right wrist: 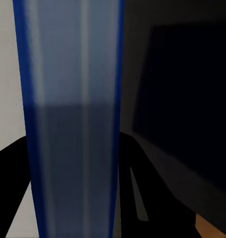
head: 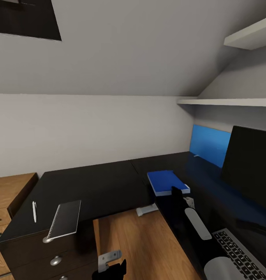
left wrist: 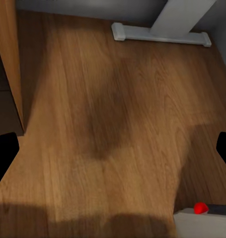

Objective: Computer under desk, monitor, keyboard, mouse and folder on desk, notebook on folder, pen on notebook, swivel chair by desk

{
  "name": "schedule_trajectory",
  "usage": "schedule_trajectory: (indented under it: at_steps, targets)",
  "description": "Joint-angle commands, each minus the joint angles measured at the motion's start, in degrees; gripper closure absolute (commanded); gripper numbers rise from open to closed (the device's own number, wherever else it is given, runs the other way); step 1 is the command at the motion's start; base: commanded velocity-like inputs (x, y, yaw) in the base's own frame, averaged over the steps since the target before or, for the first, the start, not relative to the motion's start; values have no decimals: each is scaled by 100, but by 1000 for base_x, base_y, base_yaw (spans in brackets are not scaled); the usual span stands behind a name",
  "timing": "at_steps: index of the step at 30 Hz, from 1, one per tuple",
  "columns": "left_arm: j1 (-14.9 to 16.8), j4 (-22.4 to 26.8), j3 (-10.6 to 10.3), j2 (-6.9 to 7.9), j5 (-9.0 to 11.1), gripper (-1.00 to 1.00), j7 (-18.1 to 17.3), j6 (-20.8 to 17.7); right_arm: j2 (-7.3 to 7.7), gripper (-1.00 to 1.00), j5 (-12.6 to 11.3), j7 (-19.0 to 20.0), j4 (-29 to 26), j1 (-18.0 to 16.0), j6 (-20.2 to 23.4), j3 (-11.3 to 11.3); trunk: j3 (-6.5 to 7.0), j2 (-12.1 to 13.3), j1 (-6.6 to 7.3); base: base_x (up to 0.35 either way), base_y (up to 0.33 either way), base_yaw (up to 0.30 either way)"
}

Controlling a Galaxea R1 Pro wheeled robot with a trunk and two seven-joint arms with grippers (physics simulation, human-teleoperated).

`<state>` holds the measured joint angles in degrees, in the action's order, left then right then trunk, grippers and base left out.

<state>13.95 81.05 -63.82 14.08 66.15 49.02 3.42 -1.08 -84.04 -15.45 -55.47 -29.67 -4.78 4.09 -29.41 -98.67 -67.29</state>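
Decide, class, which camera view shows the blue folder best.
The head view: the whole folder shows at the desk edge, by the right gripper. The right wrist view shows just its edge, close up.

We see the monitor and keyboard cut off by the head view's right edge. The right arm hides the folder's near corner.

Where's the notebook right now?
Head view, lower left: the notebook lies on the desk above the drawers, with the pen just to its left.
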Motion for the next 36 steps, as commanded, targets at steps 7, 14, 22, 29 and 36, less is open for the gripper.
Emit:
schedule_trajectory:
  at_steps: [7,14,22,29,36]
  targets:
    - [6,7,-11,7,32,-100,20,36,9,100,-52,217,-13,-4,-53,3,-7,-4,0,0,0,0]
    - [8,7,-8,7,37,-100,20,36,3,100,-51,383,-65,-4,-69,-48,-7,-4,0,0,0,0]
    - [6,7,-8,7,33,-100,20,36,-5,100,-51,496,-78,-2,-84,-44,10,-4,0,0,0,-2]
    - [7,7,-8,7,33,-100,20,36,-15,100,-51,499,-78,-4,-93,-47,61,-4,0,0,0,-133]
    - [8,7,-8,7,29,-100,20,36,-15,100,-51,479,-78,-3,-96,-48,70,-4,0,-16,26,-58]
